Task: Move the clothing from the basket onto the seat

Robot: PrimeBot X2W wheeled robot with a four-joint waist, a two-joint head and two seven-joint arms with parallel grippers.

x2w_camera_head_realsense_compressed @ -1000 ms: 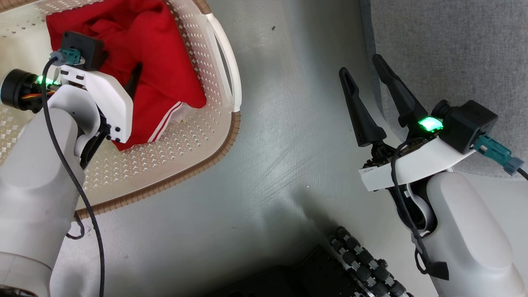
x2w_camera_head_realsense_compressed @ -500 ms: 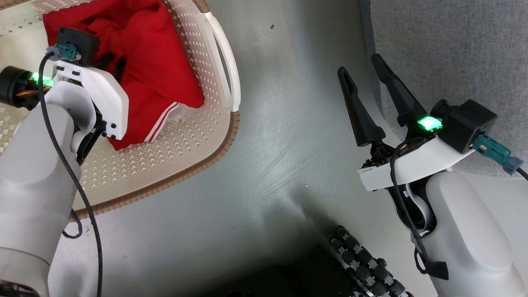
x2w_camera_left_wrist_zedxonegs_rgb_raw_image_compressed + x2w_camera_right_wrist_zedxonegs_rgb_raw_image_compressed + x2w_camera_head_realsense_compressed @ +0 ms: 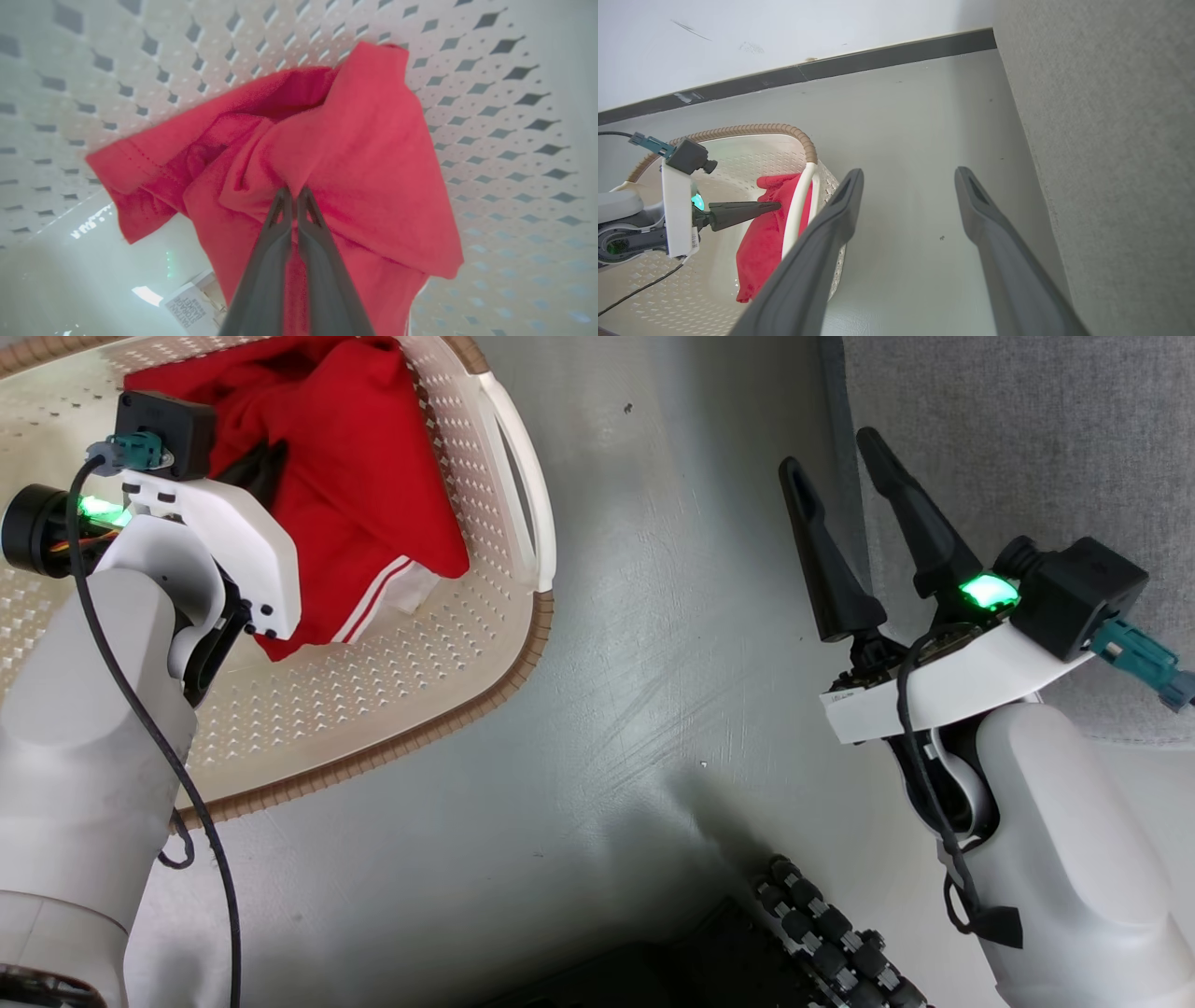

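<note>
The clothing (image 3: 373, 495) is bright red fabric with white stripe trim, bunched at the far side of the cream perforated basket (image 3: 448, 719). My left gripper (image 3: 293, 191) reaches down into the basket and is shut on a fold of the clothing (image 3: 364, 154). From the head view my white wrist hides most of its fingers. In the right wrist view the left gripper (image 3: 775, 205) pinches the clothing (image 3: 761, 242) just inside the basket's brown rim (image 3: 738, 130). My right gripper (image 3: 831, 453) hangs open and holds nothing, over the floor beside the grey seat (image 3: 1027, 420).
Grey floor (image 3: 635, 644) lies between the basket and the seat (image 3: 1111, 140). My dark wheeled base (image 3: 812, 933) sits at the bottom. A white wall with a dark baseboard (image 3: 878, 56) runs behind the basket. A printed label (image 3: 196, 305) is stuck inside the basket.
My left gripper has closed from wide open onto the red clothing, bunching the fabric around its tips. The head camera shifted slightly. The right arm has moved slightly.
</note>
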